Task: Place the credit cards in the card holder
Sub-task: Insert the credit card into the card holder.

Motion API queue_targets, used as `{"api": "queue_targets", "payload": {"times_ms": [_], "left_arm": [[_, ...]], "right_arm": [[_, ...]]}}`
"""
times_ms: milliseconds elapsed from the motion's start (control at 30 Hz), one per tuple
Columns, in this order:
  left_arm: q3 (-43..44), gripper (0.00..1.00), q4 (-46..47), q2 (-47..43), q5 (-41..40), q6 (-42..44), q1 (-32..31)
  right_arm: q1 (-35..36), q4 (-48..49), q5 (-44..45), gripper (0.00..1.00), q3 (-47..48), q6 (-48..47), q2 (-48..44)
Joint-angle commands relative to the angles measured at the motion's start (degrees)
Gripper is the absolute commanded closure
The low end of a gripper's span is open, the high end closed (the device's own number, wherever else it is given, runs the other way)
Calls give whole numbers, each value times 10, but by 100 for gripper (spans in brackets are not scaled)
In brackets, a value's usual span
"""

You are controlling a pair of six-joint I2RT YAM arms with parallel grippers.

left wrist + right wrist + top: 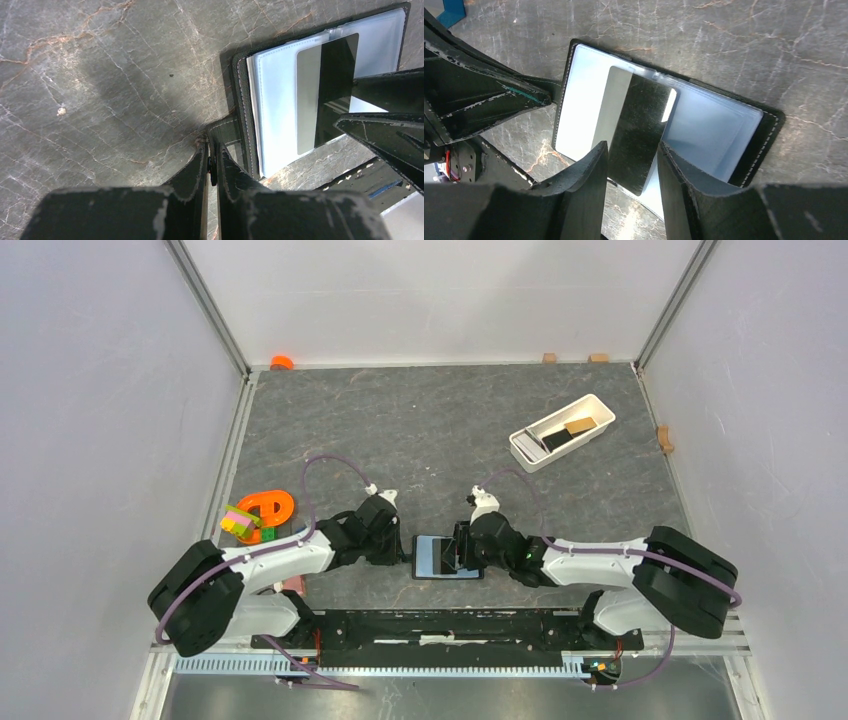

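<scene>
The black card holder (430, 562) lies open on the table between my two arms, clear pockets up. My left gripper (213, 150) is shut on its snap tab (225, 131) at the holder's left edge (243, 100). A black credit card (644, 125) lies partly inside a clear pocket, its near end lying within the holder's edge (769, 130). My right gripper (633, 150) is open just over that near end, one finger on each side. The card (335, 75) also shows in the left wrist view. A black card (556, 439) and a tan card (578, 426) lie in the white tray.
The long white tray (598, 405) stands at the back right. An orange ring (268, 506) and coloured blocks (240, 522) lie left of my left arm. Small wooden blocks sit along the back and right walls. The black base rail (440, 625) runs along the near edge.
</scene>
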Motion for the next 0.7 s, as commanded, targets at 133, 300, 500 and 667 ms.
{"api": "queue_targets", "payload": {"times_ms": [133, 300, 500, 667], "left_arm": [[-13, 98, 4, -13, 14, 2, -1], [-13, 98, 9, -13, 19, 0, -1], [-13, 98, 12, -13, 25, -1, -1], [-12, 98, 15, -12, 29, 0, -1]], "right_arm": [[25, 10, -3, 56, 40, 12, 25], [31, 37, -20, 57, 50, 17, 46], [42, 40, -18, 58, 71, 3, 56], [46, 36, -13, 58, 79, -13, 51]]}}
